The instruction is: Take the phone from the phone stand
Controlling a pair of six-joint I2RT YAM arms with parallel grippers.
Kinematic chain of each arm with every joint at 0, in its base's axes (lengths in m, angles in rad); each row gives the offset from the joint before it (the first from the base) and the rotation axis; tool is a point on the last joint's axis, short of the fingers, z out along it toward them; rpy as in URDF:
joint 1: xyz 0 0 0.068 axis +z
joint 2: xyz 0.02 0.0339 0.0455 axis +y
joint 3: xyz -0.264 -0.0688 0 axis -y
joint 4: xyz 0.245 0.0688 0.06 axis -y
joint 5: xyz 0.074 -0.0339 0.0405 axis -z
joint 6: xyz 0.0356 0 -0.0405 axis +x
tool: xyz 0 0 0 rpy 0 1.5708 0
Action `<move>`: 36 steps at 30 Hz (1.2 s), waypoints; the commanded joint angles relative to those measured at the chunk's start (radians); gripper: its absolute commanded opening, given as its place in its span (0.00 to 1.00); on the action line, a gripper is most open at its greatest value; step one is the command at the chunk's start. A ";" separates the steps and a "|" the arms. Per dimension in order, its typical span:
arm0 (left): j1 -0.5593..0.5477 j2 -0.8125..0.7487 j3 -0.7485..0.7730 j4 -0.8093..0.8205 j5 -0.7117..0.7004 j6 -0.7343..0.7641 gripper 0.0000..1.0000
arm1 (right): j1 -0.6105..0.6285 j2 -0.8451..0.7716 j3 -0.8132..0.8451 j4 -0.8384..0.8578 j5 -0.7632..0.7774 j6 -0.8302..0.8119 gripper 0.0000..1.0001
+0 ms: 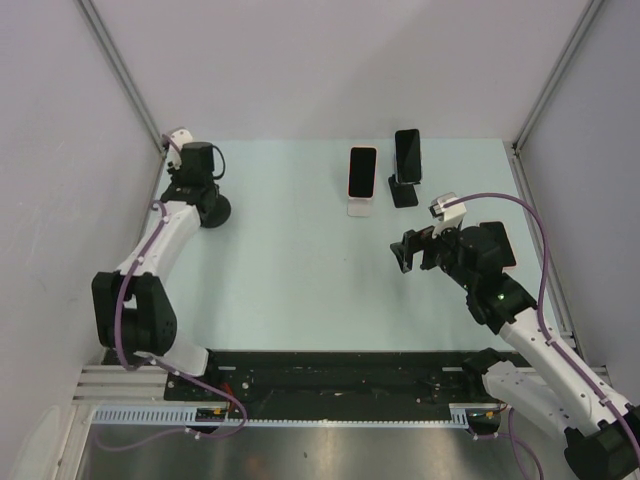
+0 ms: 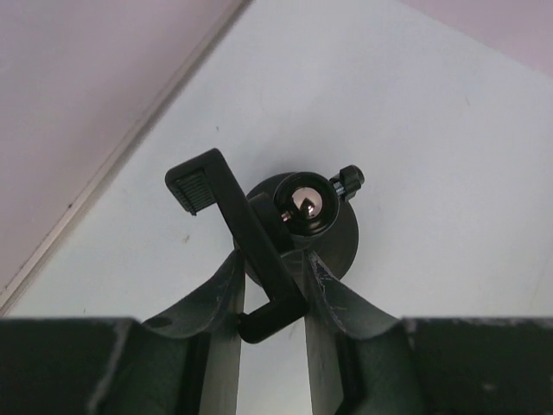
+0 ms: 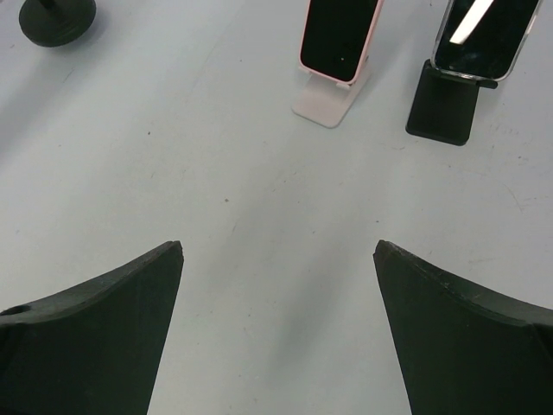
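Observation:
A pink-cased phone (image 1: 362, 170) leans upright on a white stand (image 1: 360, 208) at the back of the table. A black phone (image 1: 407, 152) leans on a black stand (image 1: 403, 192) just right of it. Both show at the top of the right wrist view: the pink phone (image 3: 339, 35) on its white stand (image 3: 327, 102), and the black phone (image 3: 482, 35) on its black stand (image 3: 443, 111). My right gripper (image 1: 408, 250) (image 3: 278, 249) is wide open and empty, hovering in front of the stands. My left gripper (image 1: 203, 196) (image 2: 272, 264) is shut on the clamp arm (image 2: 226, 212) of an empty black round-base holder (image 2: 341, 251).
The black round-base holder (image 1: 213, 208) stands at the far left near the side wall; it shows in the right wrist view's top left corner (image 3: 56, 19). Grey walls with metal frame rails enclose the table on three sides.

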 commanded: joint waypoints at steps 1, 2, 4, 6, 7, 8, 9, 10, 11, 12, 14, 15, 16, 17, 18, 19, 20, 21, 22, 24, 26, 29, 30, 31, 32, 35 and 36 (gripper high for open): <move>0.049 0.068 0.166 0.137 -0.129 -0.075 0.00 | 0.005 -0.020 -0.005 0.007 0.013 -0.009 0.98; 0.065 0.086 0.200 0.137 -0.138 -0.072 0.00 | 0.005 -0.019 -0.005 0.008 0.016 -0.010 0.98; 0.084 0.143 0.229 0.136 -0.137 -0.068 0.00 | 0.005 -0.017 -0.005 0.005 0.021 -0.011 0.98; 0.102 0.177 0.265 0.136 -0.140 -0.063 0.00 | 0.007 -0.017 -0.006 0.004 0.023 -0.013 0.98; 0.102 0.210 0.275 0.136 -0.140 -0.060 0.00 | 0.005 -0.014 -0.005 0.002 0.027 -0.014 0.98; 0.131 0.224 0.291 0.136 -0.139 -0.060 0.00 | 0.005 -0.011 -0.006 0.002 0.029 -0.014 0.98; 0.138 0.238 0.297 0.136 -0.131 -0.058 0.00 | 0.004 -0.011 -0.006 0.004 0.030 -0.014 0.98; 0.142 0.252 0.305 0.136 -0.125 -0.055 0.00 | 0.004 -0.006 -0.006 0.004 0.032 -0.014 0.98; 0.150 0.276 0.317 0.136 -0.119 -0.055 0.00 | 0.004 -0.002 -0.006 0.004 0.030 -0.014 0.98; 0.155 0.286 0.321 0.134 -0.116 -0.054 0.00 | 0.005 0.001 -0.006 0.005 0.030 -0.014 0.98; 0.165 0.307 0.334 0.136 -0.108 -0.046 0.00 | 0.005 0.004 -0.006 0.005 0.030 -0.014 0.98; 0.168 0.313 0.335 0.134 -0.106 -0.043 0.00 | 0.004 0.004 -0.005 0.005 0.029 -0.014 0.98; 0.171 0.318 0.337 0.134 -0.103 -0.038 0.00 | 0.005 0.004 -0.006 0.007 0.029 -0.014 0.98; 0.176 0.321 0.338 0.134 -0.102 -0.034 0.00 | 0.004 0.006 -0.006 0.005 0.029 -0.016 0.98; 0.176 0.327 0.340 0.136 -0.105 -0.028 0.01 | 0.004 0.009 -0.006 0.005 0.029 -0.016 0.98; 0.176 0.330 0.341 0.134 -0.109 -0.012 0.03 | 0.005 0.010 -0.006 0.005 0.029 -0.014 0.98; 0.176 0.330 0.341 0.134 -0.109 -0.009 0.06 | 0.004 0.012 -0.005 0.005 0.030 -0.014 0.98; 0.175 0.330 0.338 0.136 -0.108 -0.006 0.10 | 0.004 0.014 -0.006 0.005 0.030 -0.014 0.98; 0.176 0.329 0.335 0.133 -0.108 -0.003 0.20 | 0.004 0.012 -0.006 0.007 0.027 -0.013 0.98; 0.176 0.316 0.325 0.136 -0.094 -0.002 0.33 | 0.007 0.007 -0.006 0.005 0.029 -0.014 0.98; 0.175 0.304 0.315 0.134 -0.080 -0.003 0.47 | 0.005 0.004 -0.006 0.004 0.029 -0.014 0.98; 0.175 0.275 0.303 0.137 -0.073 -0.008 0.62 | 0.005 -0.002 -0.005 0.005 0.026 -0.011 0.98; 0.175 0.263 0.298 0.134 -0.073 -0.009 0.67 | 0.005 -0.006 -0.005 0.005 0.024 -0.008 0.98; 0.175 0.243 0.295 0.136 -0.073 -0.009 0.76 | 0.007 -0.011 -0.005 0.005 0.027 -0.005 0.98; 0.175 0.231 0.288 0.134 -0.071 -0.009 0.79 | 0.005 -0.014 -0.005 0.007 0.032 -0.003 0.98; 0.176 0.174 0.263 0.134 -0.047 -0.011 0.91 | 0.005 -0.028 -0.005 0.007 0.049 0.009 0.99; 0.176 0.157 0.253 0.134 -0.021 -0.012 0.93 | 0.004 -0.031 -0.005 0.007 0.049 0.013 1.00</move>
